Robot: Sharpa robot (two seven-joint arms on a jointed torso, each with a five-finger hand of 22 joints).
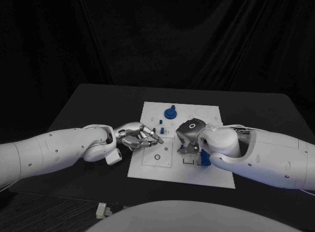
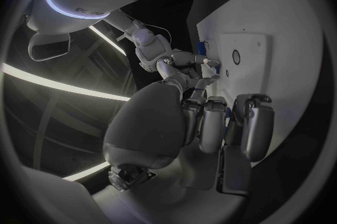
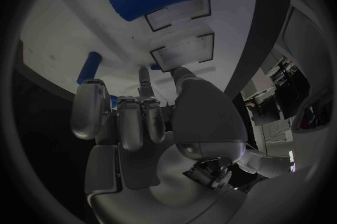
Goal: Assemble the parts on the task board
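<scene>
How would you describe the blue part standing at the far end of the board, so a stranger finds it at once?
Start at the white task board mid-table. At its far edge stands the upright blue part, a round base with a peg on top. It stands alone, clear of both hands.

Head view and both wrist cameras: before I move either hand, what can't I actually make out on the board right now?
- Right hand, head view: the back of the hand partly hides the fingers, so whether it holds a part is unclear.
- Left hand, head view: a small blue piece sits by its fingers; contact is too small to judge.
- Blue block, head view: partly hidden by the right arm.
- Task board: its right side lies under that arm.
</scene>
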